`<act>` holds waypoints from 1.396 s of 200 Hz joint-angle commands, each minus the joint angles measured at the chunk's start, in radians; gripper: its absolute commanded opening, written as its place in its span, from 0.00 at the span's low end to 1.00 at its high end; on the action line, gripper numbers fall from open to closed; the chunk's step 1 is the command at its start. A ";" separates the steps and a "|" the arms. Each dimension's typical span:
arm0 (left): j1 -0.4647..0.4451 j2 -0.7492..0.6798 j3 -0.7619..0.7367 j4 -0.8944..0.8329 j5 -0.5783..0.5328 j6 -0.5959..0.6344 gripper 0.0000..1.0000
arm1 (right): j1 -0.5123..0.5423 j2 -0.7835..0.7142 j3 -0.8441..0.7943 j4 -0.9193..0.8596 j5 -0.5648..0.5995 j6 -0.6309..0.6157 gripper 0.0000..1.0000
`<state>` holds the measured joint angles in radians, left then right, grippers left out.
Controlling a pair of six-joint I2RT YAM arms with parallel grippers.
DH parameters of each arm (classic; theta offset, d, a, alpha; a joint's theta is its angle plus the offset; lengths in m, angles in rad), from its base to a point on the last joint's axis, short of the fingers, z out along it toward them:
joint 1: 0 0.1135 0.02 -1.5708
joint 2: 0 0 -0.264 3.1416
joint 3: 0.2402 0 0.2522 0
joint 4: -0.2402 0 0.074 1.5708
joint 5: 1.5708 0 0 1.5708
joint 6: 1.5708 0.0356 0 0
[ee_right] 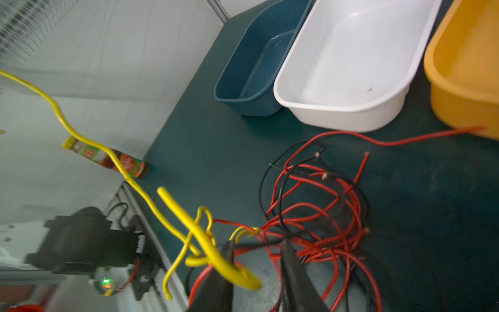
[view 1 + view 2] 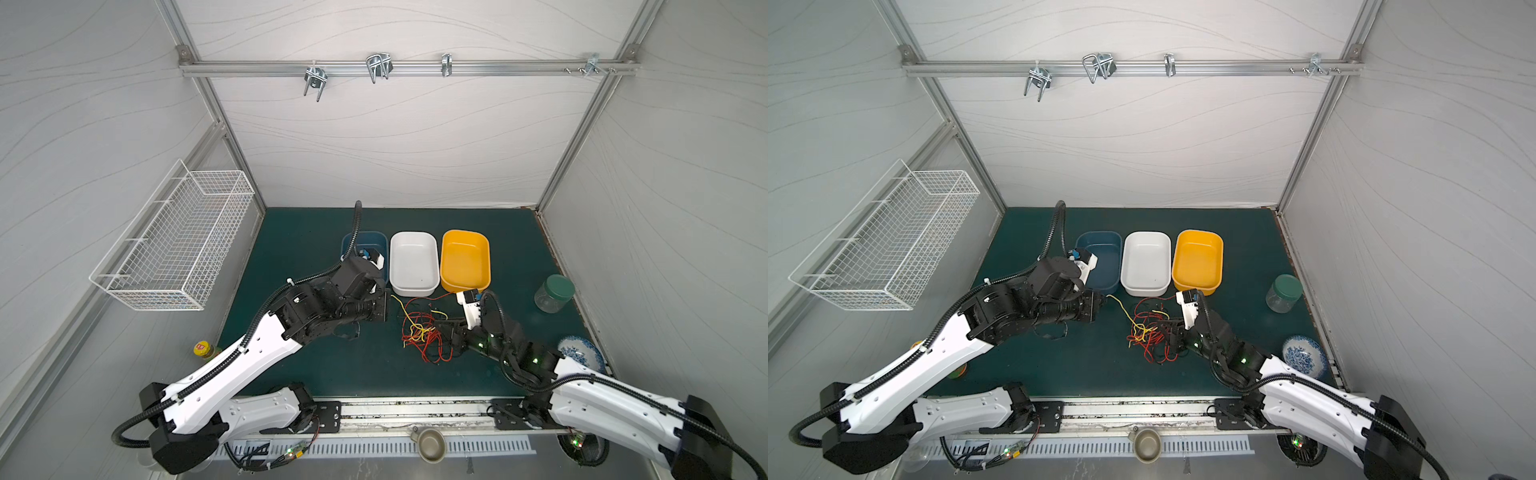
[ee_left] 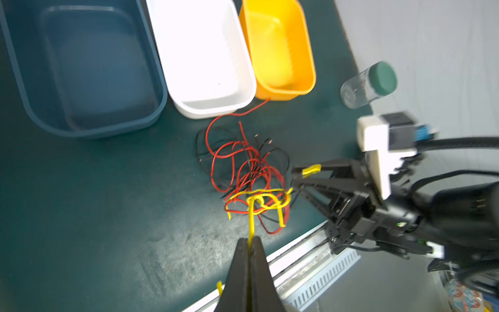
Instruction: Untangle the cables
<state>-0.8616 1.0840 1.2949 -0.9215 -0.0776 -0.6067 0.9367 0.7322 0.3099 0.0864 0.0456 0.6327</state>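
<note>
Pulling the yellow cable (image 3: 251, 221) clamped in the closed left gripper (image 3: 250, 243) risks cinching its knot and dragging the red and black cables (image 3: 243, 162) heaped on the tabletop (image 3: 108, 189), since it hooks over the parted right gripper (image 1: 258, 244).

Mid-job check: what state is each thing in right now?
left gripper: shut on yellow cable
right gripper: open, among the cables
yellow cable: looped, caught in the others
red and black cables: tangled together
blue bin: empty
white bin: empty
yellow bin: empty
jar: lid on
</note>
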 commanded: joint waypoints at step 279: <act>-0.005 0.248 0.526 -0.320 0.010 0.078 0.00 | 0.315 0.160 0.187 0.005 0.349 -0.046 0.73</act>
<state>-0.8597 1.3334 1.7710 -1.2522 -0.0631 -0.5083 1.2423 0.8543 0.4755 0.0692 0.2691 0.5266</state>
